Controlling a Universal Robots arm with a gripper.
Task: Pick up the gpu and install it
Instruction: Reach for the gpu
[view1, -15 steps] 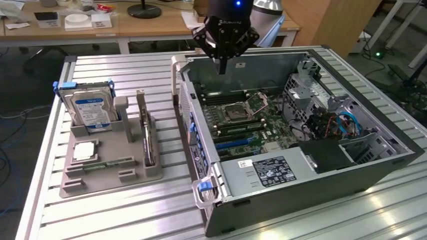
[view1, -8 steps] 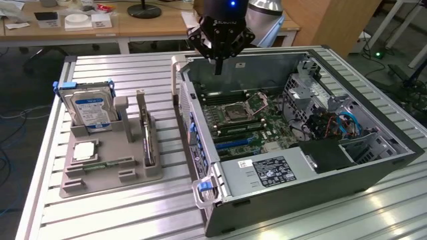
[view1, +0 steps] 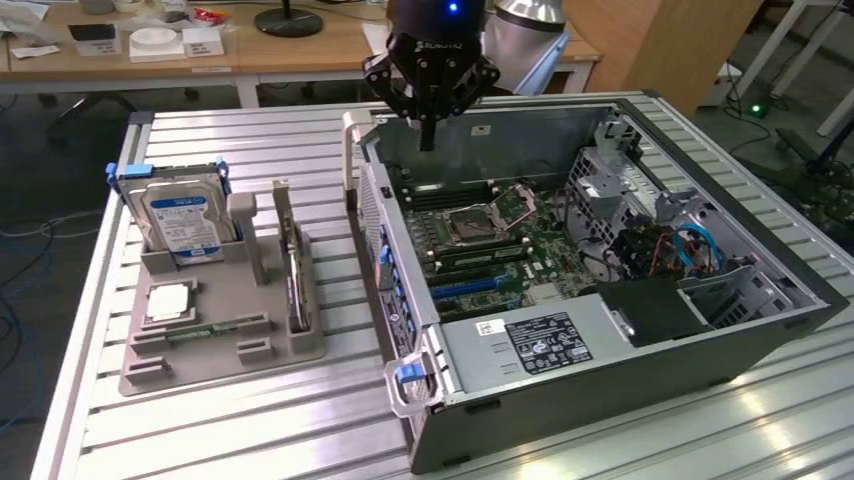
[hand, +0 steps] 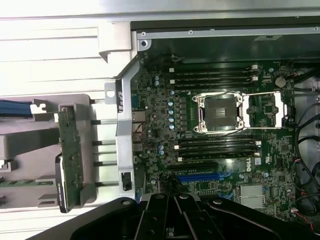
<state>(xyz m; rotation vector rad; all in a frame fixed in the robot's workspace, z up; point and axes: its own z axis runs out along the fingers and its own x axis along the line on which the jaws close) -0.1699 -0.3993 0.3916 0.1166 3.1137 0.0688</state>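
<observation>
The gpu (view1: 296, 288) stands in holder (view1: 200, 352) beside case (view1: 641, 392), gripper (view1: 427, 140) above.

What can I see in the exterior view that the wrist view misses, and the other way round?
Exterior view: the shut fingers hovering over the open computer case, the hard drive's blue-white label, the power supply and a desk behind. Wrist view: a coin battery on the board, seen from above. Shared: the gpu standing in the grey holder, the processor socket and the blue slot.
</observation>
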